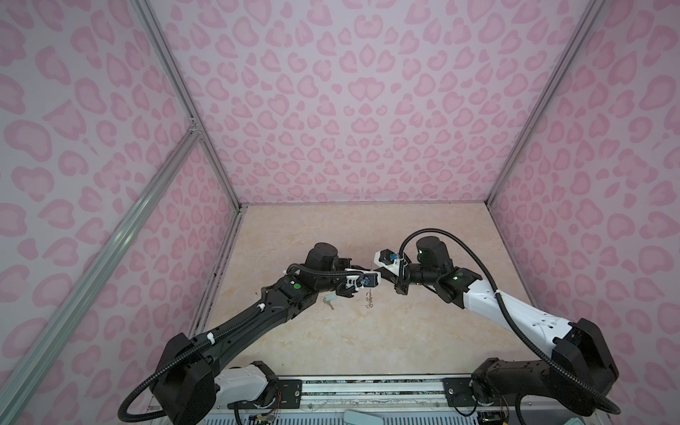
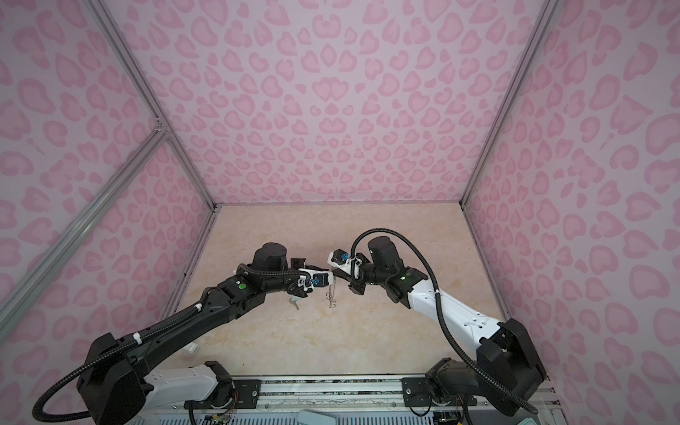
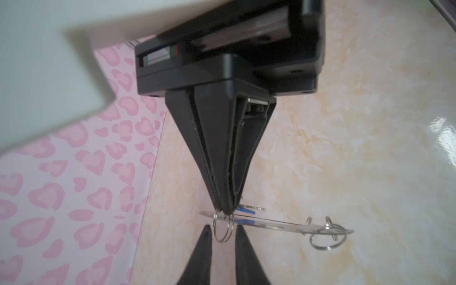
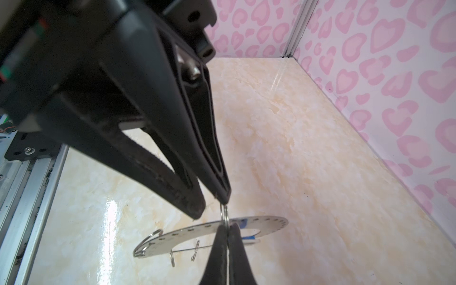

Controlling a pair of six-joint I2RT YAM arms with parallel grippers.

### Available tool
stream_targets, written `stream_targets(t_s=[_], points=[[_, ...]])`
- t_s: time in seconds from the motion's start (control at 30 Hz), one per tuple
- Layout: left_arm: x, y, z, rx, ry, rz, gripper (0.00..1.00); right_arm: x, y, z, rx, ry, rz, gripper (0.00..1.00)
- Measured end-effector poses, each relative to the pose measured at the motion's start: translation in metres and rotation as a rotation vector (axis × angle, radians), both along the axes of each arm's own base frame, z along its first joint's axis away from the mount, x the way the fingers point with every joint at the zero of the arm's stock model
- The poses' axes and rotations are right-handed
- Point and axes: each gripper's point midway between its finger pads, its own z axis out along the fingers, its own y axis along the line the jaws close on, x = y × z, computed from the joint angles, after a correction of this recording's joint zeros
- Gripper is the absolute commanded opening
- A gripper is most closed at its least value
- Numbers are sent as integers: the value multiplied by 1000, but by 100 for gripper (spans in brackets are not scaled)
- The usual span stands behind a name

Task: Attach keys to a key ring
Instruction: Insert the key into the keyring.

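The right gripper (image 4: pixel 227 230) is pressed together on the rim of the key ring (image 4: pixel 266 222), which is held up on edge. The left gripper (image 3: pixel 223 228) is narrowly spread around a small wire loop (image 3: pixel 222 240) on that rim. A blue key (image 3: pixel 246 210) is seen at the disc; whether it is threaded cannot be told. A mint key (image 1: pixel 328 298) lies unattached on the desk (image 1: pixel 368 349), so the task is judged unfinished.

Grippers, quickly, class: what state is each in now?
Left gripper: open, fingers straddling a wire loop.
Right gripper: closed on the key ring.
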Motion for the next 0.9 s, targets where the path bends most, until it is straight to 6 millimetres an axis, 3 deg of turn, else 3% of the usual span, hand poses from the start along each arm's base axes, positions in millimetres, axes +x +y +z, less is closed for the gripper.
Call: stream_targets(t_s=[0.9], points=[[3, -1, 0, 1, -15, 9, 12, -6, 3, 3, 3, -11, 14, 0]])
